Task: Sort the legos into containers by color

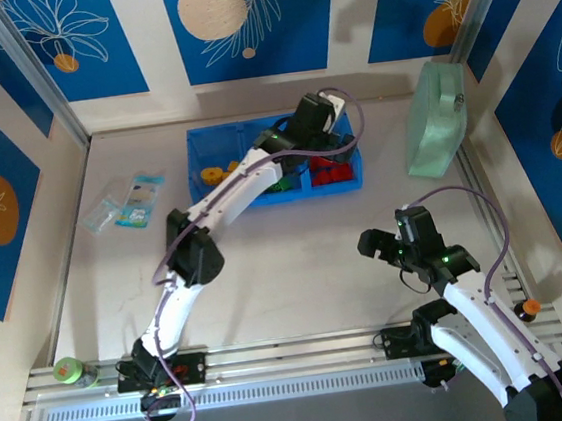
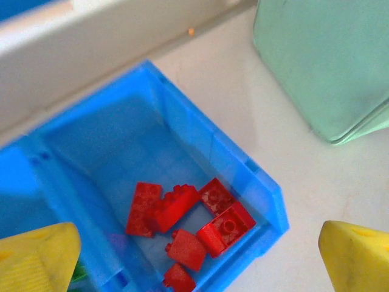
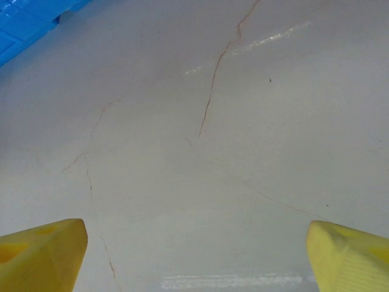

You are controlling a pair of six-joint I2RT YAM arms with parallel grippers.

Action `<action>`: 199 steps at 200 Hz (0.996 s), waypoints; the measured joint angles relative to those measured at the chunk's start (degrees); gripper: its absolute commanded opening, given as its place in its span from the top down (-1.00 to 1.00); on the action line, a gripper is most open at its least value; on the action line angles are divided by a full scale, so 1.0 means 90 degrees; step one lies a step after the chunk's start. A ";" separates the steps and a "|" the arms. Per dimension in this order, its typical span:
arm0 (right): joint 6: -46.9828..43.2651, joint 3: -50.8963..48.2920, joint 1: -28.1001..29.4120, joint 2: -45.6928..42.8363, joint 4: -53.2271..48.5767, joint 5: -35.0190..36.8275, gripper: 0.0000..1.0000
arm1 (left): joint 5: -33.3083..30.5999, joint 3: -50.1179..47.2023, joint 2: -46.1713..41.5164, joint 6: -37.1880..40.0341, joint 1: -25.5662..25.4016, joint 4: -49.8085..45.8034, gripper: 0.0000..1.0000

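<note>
- Your left gripper (image 2: 194, 264) is hanging over the right-end compartment of the blue tray (image 2: 182, 115). Its yellow fingers (image 2: 36, 258) are standing wide apart with nothing between them.
- The red legos (image 2: 188, 222) are lying in a loose heap on that compartment's floor. In the left wrist view they are crowding toward its 5 o'clock corner, and the floor toward 11 o'clock is lying bare.
- From above, yellow and orange legos (image 1: 219, 171) are sitting in the left-end compartment. Green legos (image 1: 280, 182) are sitting in the middle one, partly hidden under your left arm.
- The tray's far edge is running close along the back wall, with a thin strip of table (image 2: 200, 55) showing between them.
- The pale green bag (image 2: 328, 61) is standing at 2 o'clock from the tray's outer corner, apart from it, with bare table between.
- Your right gripper (image 3: 194, 261) is hovering over bare, cracked tabletop, jaws spread wide and gripping nothing. A corner of the tray is showing at 10 o'clock in its wrist view, well apart.
- From above, that gripper is sitting at 5 o'clock from the tray with open table all round it.
- The clear packets (image 1: 124, 204) are lying at 9 o'clock from the tray, well apart from it.
</note>
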 measured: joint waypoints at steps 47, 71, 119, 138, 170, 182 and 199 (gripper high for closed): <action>-0.0148 0.0272 0.0000 0.0000 0.0002 0.0070 -0.86 | -0.0080 -0.3745 -0.3502 0.0219 -0.0049 0.1843 -0.99; -0.0265 0.0313 0.0000 -0.0034 0.0012 0.0070 -0.86 | -0.0313 -0.5673 -0.4809 0.0284 -0.0049 0.2917 -1.00; -0.0661 0.0410 0.0041 -0.0619 0.0294 0.0129 -0.98 | -0.1224 -0.8199 -0.5843 0.0330 -0.0049 0.3419 -0.99; -0.0821 0.0442 0.0041 -0.0784 0.0607 0.0231 -0.99 | -0.1676 -0.8935 -0.6377 0.0330 -0.0049 0.3415 -0.99; -0.0986 0.0418 0.0041 -0.0967 0.1117 0.0461 -0.99 | -0.2676 -1.0176 -0.7715 0.0301 -0.0049 0.3393 -0.99; -0.1037 0.0413 0.0041 -0.0959 0.1253 0.0571 -0.99 | -0.3094 -1.0637 -0.8255 0.0274 -0.0049 0.3390 -0.99; -0.1093 0.0413 0.0041 -0.0918 0.1382 0.0760 -0.99 | -0.3721 -1.1215 -0.8944 0.0270 -0.0049 0.3388 -0.99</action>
